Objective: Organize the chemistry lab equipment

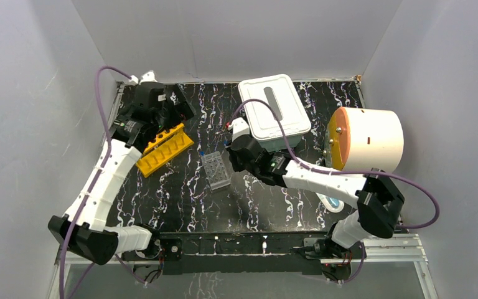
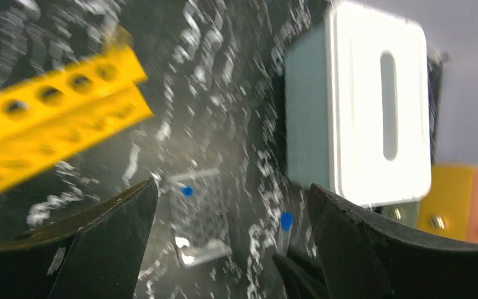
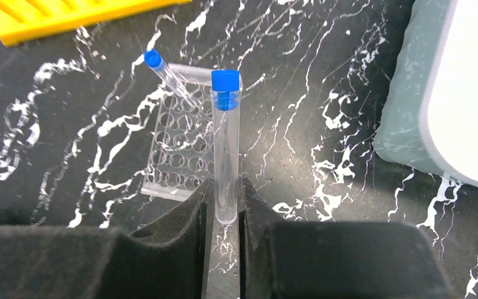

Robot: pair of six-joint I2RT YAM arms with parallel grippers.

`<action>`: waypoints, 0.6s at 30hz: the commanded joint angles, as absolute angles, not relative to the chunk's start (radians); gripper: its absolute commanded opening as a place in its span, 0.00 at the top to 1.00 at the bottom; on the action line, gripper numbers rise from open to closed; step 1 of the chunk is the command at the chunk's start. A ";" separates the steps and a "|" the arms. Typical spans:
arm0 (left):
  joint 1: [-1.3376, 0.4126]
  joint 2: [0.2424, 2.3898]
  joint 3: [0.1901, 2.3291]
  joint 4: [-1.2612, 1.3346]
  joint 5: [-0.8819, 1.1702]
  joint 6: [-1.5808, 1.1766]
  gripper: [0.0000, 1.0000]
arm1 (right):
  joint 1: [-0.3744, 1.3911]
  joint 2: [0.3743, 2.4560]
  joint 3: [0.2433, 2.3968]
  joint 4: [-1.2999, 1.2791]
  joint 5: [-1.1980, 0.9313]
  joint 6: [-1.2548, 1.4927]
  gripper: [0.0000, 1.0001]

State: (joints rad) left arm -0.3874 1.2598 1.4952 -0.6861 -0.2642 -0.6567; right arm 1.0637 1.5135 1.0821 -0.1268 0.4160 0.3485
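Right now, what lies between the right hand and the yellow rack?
The clear well plate, with a loose blue-capped tube at its far corner, sits between the right hand and the yellow rack. The right wrist view shows it.

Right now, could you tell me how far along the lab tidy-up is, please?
Early. Nothing looks racked yet: the yellow test-tube rack shows only empty holes. In hand: the right gripper holds one blue-capped tube. Left: a second tube resting on the clear well plate. The left gripper is open near the rack.
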 commanded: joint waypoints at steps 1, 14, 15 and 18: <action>-0.371 1.247 1.357 -0.498 0.174 -0.706 0.12 | 1.040 1.427 1.097 -0.060 0.401 0.389 0.75; -0.336 1.318 1.170 -0.340 0.533 -0.771 0.17 | 1.016 1.379 1.092 -0.019 0.288 0.315 0.75; -0.331 1.314 1.153 -0.310 0.557 -0.792 0.19 | 1.014 1.378 1.090 -0.015 0.278 0.308 0.75; -0.327 1.319 1.117 -0.245 0.636 -0.842 0.28 | 1.011 1.377 1.090 -0.009 0.252 0.290 0.75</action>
